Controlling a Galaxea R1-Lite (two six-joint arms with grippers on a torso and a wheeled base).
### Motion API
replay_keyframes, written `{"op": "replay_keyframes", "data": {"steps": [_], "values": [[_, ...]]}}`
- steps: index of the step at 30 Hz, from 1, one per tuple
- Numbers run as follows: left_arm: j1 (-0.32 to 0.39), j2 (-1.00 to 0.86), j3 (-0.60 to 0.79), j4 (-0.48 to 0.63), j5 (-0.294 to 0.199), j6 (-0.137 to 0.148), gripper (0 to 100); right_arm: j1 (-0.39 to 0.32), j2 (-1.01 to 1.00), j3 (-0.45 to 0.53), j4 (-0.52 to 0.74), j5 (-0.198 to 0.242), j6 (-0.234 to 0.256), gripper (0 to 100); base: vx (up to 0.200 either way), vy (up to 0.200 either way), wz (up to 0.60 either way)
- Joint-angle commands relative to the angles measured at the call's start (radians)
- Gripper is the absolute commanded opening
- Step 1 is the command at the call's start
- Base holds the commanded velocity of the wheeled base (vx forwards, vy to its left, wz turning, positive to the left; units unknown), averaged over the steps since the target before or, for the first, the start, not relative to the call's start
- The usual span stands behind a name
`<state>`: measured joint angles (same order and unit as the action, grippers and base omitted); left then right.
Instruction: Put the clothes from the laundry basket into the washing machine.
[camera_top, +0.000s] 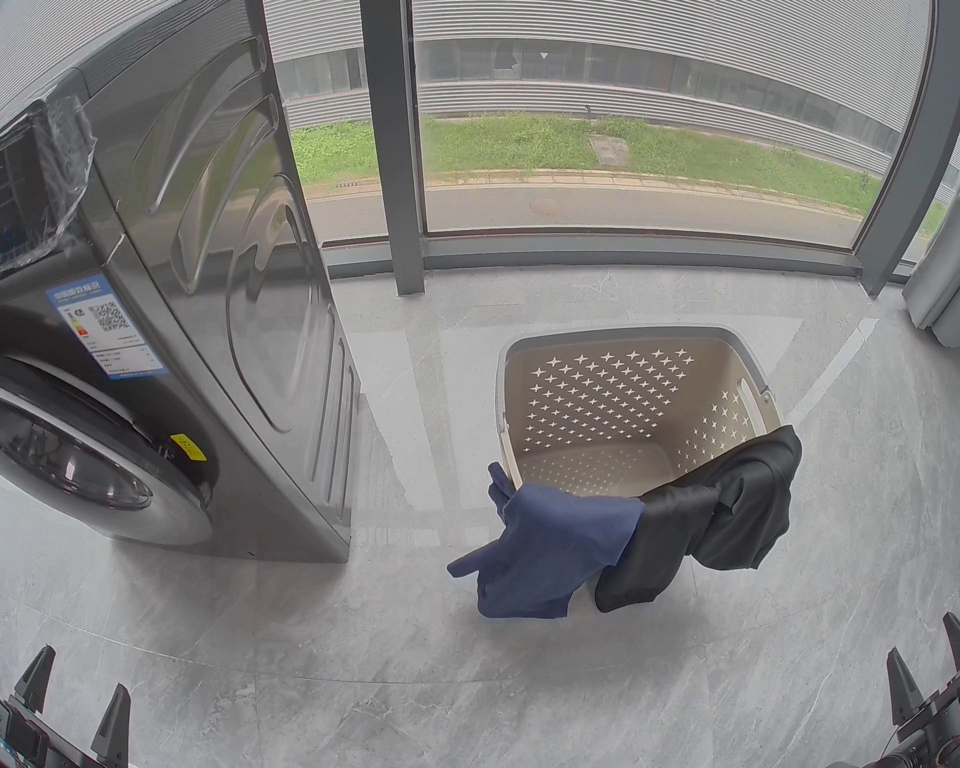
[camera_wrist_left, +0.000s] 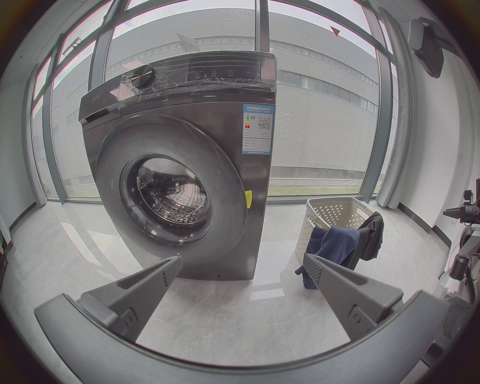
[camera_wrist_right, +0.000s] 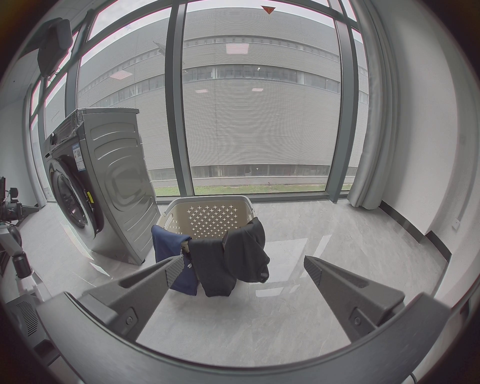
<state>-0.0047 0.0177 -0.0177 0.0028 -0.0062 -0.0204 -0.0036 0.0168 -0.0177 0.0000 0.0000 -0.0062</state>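
Key relation: clothes sit ahead of both claws, well apart from each, closer to the right arm.

Head view: laundry basket (camera_top: 620, 400) stands on the floor (camera_top: 400, 650), centre-right of the frame. Two garments are draped over its near rim and hang down outside it: blue garment (camera_top: 550, 550) toward the lower centre, black garment (camera_top: 725, 510) just right of it, the two overlapping where they meet. Together they form a band along the rim, long axis left to right in the frame, rising a little toward the right. The basket's inside looks otherwise bare.

Right claw (camera_top: 922, 640) is in the lower right corner, released, holding nothing. The black garment lies up and left of it, nearer than anything else. Right wrist view: right claw (camera_wrist_right: 242, 260) spread wide, both garments straight ahead, black garment (camera_wrist_right: 240, 257) about centred between the fingers, blue garment (camera_wrist_right: 172, 255) near one fingertip line.

Left claw (camera_top: 82, 675) is in the lower left corner, also released and empty. Left wrist view: left claw (camera_wrist_left: 241, 260) faces the washing machine (camera_wrist_left: 200, 165), the basket (camera_wrist_left: 335, 212) off to the right of the frame.

Washing machine (camera_top: 170, 300) fills the left of the head frame, well apart from the basket. Its round door (camera_top: 80, 470) looks shut, a judgement only.

Judgement: right arm is better placed for the first pick, coming forward and down across the band at the rim.
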Motion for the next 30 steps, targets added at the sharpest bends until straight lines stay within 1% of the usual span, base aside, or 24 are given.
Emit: {"op": "replay_keyframes", "data": {"steps": [1,2,30], "values": [[0.0,-0.008,0.016,0.0,0.0,0.0,100,0.001,-0.012,0.016,0.0,0.0,0.0,100,0.0,0.0,0.0],[0.0,-0.008,0.016,0.0,0.0,0.0,100,0.001,-0.012,0.016,0.0,0.0,0.0,100,0.0,0.0,0.0],[0.0,-0.008,0.016,0.0,0.0,-0.001,100,0.001,-0.012,0.016,0.0,0.0,-0.001,100,0.0,0.2,0.0]]}}
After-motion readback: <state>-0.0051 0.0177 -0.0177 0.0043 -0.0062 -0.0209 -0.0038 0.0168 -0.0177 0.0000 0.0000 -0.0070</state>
